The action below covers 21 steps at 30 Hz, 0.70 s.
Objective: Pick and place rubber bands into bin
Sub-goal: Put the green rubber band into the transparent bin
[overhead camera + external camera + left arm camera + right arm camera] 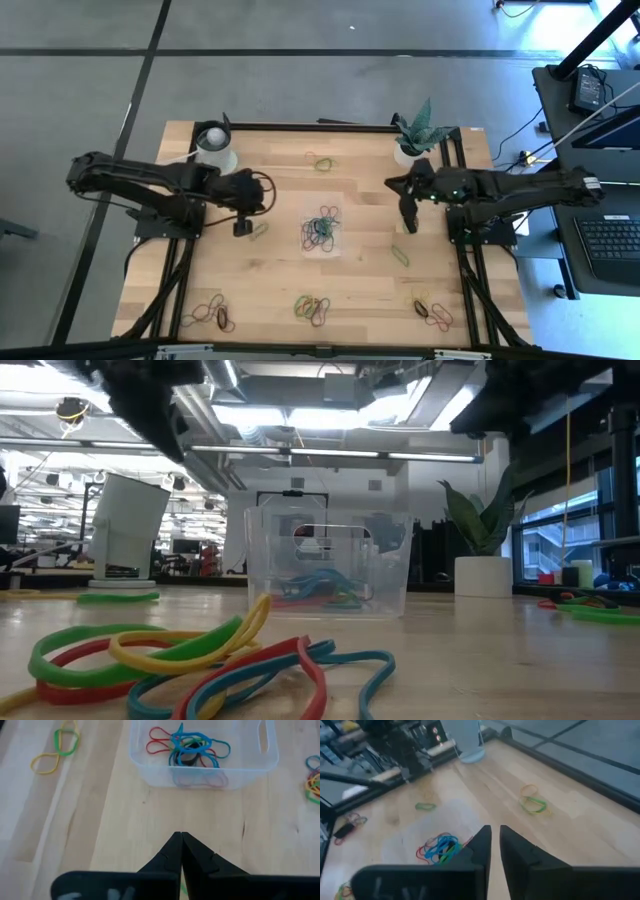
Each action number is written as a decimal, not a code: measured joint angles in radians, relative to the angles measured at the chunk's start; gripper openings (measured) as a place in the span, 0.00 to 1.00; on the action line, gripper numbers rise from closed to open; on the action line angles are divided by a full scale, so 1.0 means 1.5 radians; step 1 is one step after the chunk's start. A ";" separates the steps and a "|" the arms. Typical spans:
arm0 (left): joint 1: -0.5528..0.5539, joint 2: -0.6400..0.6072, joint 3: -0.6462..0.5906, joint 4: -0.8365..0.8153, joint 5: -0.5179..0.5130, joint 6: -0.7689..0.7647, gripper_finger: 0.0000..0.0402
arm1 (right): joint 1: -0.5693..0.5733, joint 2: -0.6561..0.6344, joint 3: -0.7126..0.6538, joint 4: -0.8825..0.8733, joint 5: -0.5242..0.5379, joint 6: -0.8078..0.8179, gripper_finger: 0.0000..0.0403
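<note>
Several rubber bands [321, 231] are seen inside the bin [307, 213] at frame centre. To its left the left gripper [242, 229] is clenched empty; at right, the right gripper [407, 225] is narrowly parted, nothing held.

One small clear rectangular plastic bin [322, 229] sits on the one pale wooden tabletop [360, 275], holding a tangle of thin coloured rubber bands [320, 231] too knotted to count. Several more clumps of bands lie around it. There is one white cup [214, 146], one white plant pot [409, 152] and two dark arms.
</note>
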 joint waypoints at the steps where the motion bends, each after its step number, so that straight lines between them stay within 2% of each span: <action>1: 0.003 -0.017 -0.018 0.013 0.002 0.000 0.00 | 0.000 0.017 0.009 -0.005 -0.001 0.003 0.08; 5: 0.014 -0.079 -0.085 0.075 0.012 0.016 0.01 | 0.000 0.077 0.044 -0.052 -0.002 0.059 0.02; 8: 0.021 -0.112 -0.120 0.110 0.012 0.023 0.01 | 0.000 0.121 0.079 -0.118 -0.003 0.123 0.02; 12: 0.024 -0.134 -0.141 0.122 0.013 0.023 0.01 | 0.000 0.179 0.145 -0.276 -0.015 0.219 0.02; 16: 0.024 -0.138 -0.147 0.128 0.015 0.023 0.01 | 0.000 0.230 0.227 -0.455 -0.057 0.309 0.02; 21: 0.024 -0.135 -0.149 0.143 0.005 0.043 0.01 | 0.009 0.273 0.292 -0.577 -0.114 0.406 0.01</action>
